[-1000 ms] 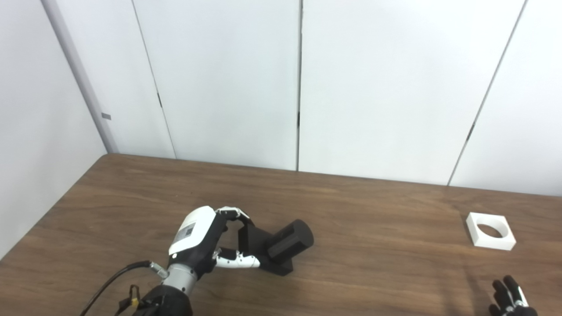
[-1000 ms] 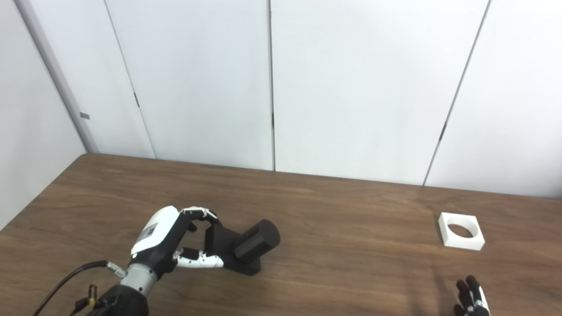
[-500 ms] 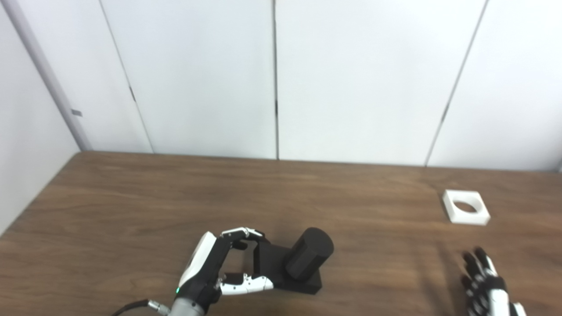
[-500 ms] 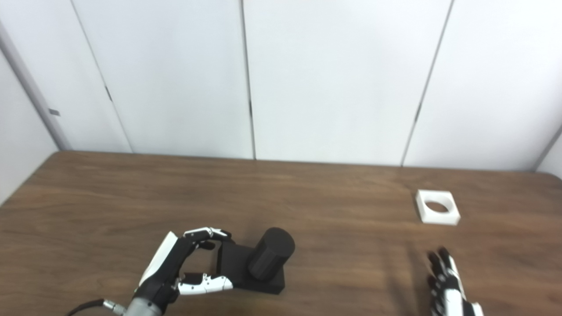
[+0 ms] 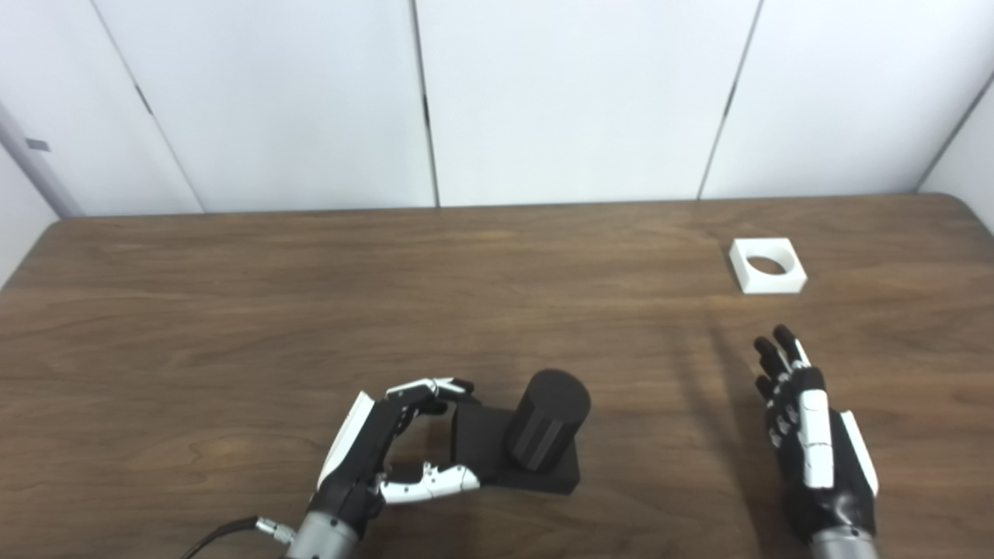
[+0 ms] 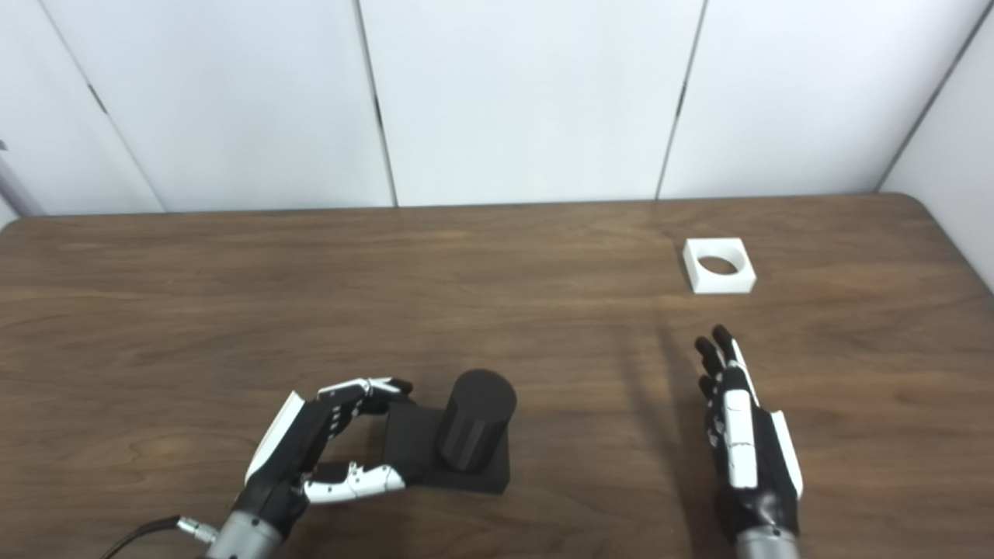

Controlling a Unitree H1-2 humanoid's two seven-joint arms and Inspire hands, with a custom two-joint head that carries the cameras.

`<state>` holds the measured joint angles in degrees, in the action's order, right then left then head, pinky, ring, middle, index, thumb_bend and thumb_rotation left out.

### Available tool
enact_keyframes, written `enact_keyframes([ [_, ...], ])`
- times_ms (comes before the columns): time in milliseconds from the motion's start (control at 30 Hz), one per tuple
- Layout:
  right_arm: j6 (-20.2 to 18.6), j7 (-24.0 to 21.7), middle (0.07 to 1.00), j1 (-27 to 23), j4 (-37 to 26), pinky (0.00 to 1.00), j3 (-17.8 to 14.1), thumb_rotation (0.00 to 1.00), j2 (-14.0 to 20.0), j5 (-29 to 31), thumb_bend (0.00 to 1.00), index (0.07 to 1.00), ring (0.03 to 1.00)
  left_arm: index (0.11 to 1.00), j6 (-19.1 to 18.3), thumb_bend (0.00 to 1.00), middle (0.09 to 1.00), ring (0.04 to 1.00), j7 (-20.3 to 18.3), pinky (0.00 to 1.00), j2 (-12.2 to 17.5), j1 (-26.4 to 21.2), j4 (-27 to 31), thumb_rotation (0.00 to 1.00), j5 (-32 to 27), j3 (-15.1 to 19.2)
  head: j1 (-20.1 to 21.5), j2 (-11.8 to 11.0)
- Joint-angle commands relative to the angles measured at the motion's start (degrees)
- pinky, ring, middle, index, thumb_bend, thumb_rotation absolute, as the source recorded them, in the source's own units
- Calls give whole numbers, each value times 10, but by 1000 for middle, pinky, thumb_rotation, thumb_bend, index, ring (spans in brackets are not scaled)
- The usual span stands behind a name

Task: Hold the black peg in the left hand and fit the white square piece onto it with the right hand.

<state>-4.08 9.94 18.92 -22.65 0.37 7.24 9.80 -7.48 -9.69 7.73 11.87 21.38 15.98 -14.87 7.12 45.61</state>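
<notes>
Your left hand (image 5: 380,450) has fingers and thumb curled against the square base of the black cylindrical peg (image 5: 536,439), held near the brown wooden table's (image 5: 233,310) front edge. Your right hand (image 5: 811,435) hovers flat, fingers spread, empty. The white square piece (image 5: 766,265) lies beyond it toward the far right corner, bare wood all round.

The peg (image 5: 547,419) is held by its base near the front edge of the table (image 5: 233,310), left of centre, in the left hand (image 5: 373,454). The square piece (image 5: 766,265) is laid far off right, behind the right hand (image 5: 811,435).
</notes>
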Motion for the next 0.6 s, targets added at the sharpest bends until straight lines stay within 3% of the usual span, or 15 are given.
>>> enact_keyframes([
  [0, 6, 4, 939, 1, -29, 1000, 7, 1000, -58, 1, 527, 965, 998, 490, 21, 494, 790, 841, 5, 816, 4, -2, -11, 57, 16, -6, 2, 4],
  [300, -7, 12, 935, -1, -39, 1000, 9, 1000, -52, -1, 542, 958, 1000, 491, 95, 501, 776, 802, 62, 689, 35, -6, -60, 56, 189, -31, -5, 16],
  [567, -9, 8, 941, -2, -44, 1000, 9, 1000, -46, 2, 542, 965, 1000, 491, 119, 505, 764, 796, 81, 713, 53, -8, -68, 58, 298, -41, -8, 25],
])
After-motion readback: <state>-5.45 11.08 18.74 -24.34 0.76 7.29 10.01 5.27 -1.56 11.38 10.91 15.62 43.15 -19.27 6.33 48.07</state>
